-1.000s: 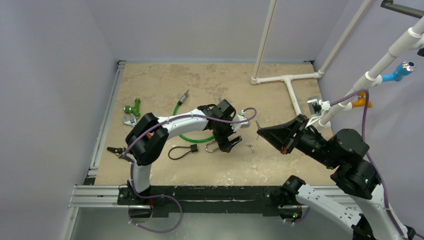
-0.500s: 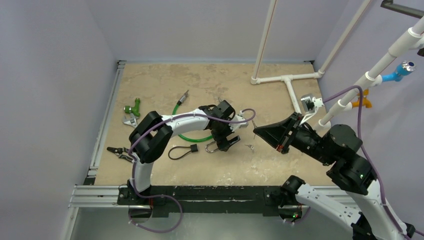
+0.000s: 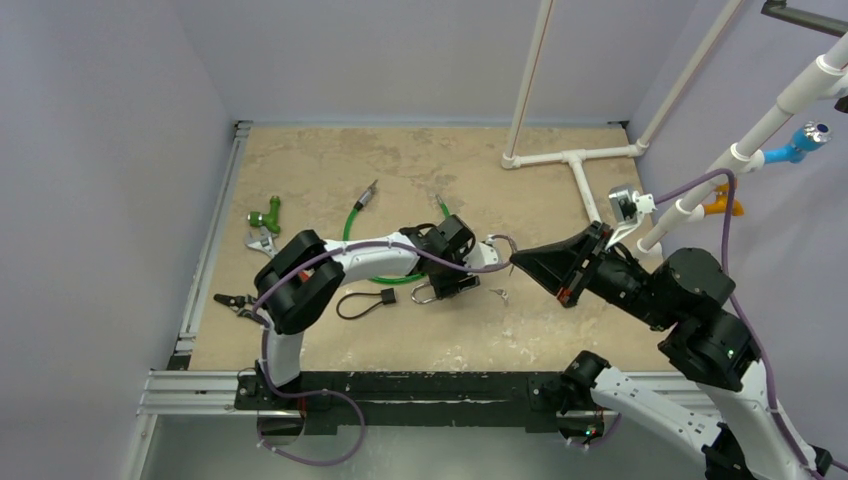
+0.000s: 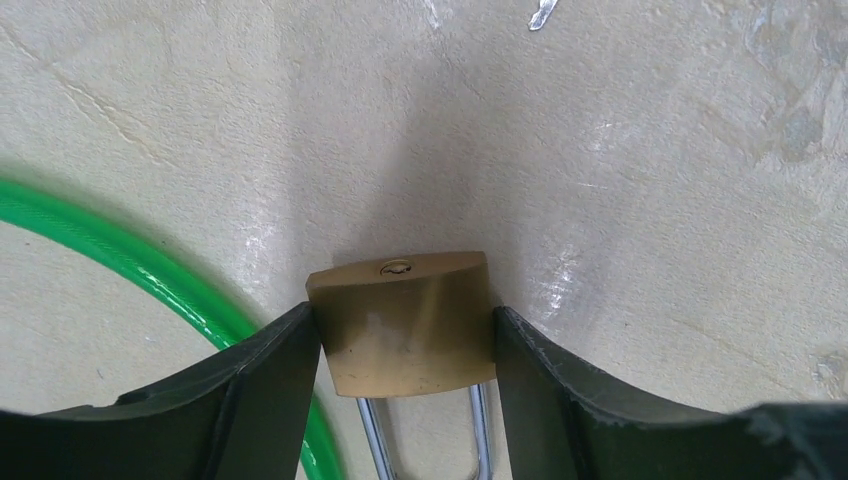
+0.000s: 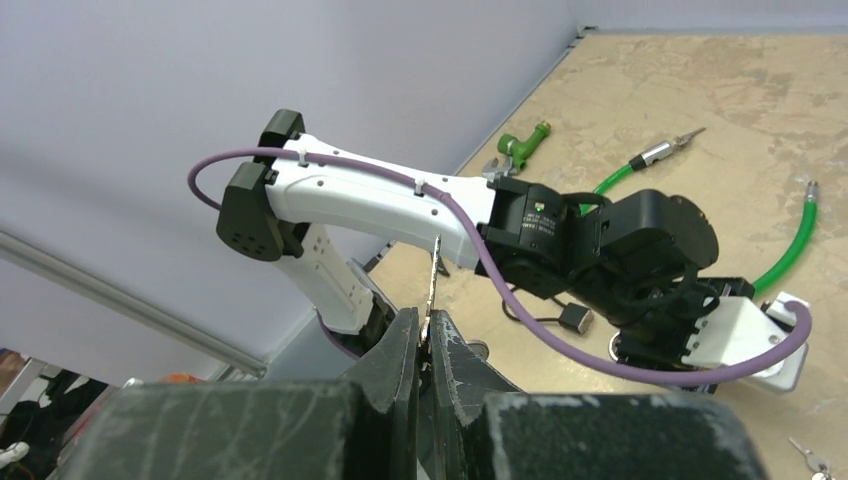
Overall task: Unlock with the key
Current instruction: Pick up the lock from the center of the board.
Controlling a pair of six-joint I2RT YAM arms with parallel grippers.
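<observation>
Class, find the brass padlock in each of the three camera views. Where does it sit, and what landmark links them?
Top view: padlock at centre, its shackle showing beside the left arm.
Left wrist: low centre, between the jaws.
Right wrist: mostly hidden behind the left arm.
Shared landmark: the green hose, seen in all three.

Padlock (image 4: 405,325) shackle cut off below, key (image 5: 431,278) bow hidden

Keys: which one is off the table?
The key pinched in the shut right gripper, blade sticking out; the other key lies loose on the table beside the brass padlock.
</observation>
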